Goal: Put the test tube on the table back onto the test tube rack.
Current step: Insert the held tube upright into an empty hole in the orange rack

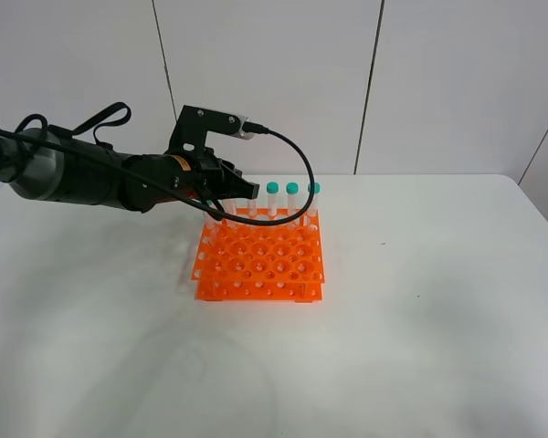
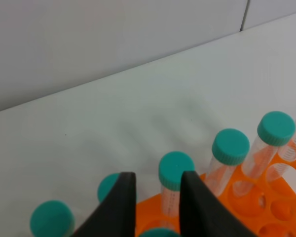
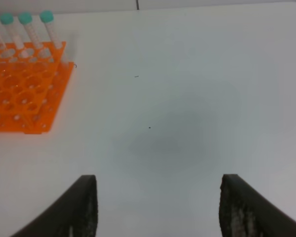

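Note:
The orange test tube rack [image 1: 260,260] stands on the white table [image 1: 420,310], with several teal-capped tubes upright along its back row [image 1: 292,189]. My left gripper [image 1: 226,203] hovers over the rack's back left corner. In the left wrist view its black fingers [image 2: 119,207] stand close together around the teal cap of the test tube [image 2: 158,232], which fills the gap between them. More capped tubes [image 2: 175,170] stand just beyond, in the rack [image 2: 281,197]. My right gripper [image 3: 159,178] is open and empty over bare table, right of the rack [image 3: 19,94].
White wall panels rise behind the table's far edge. The left arm and its black cable [image 1: 297,155] arch over the rack's back left. Bare tabletop lies to the right of the rack and in front of it.

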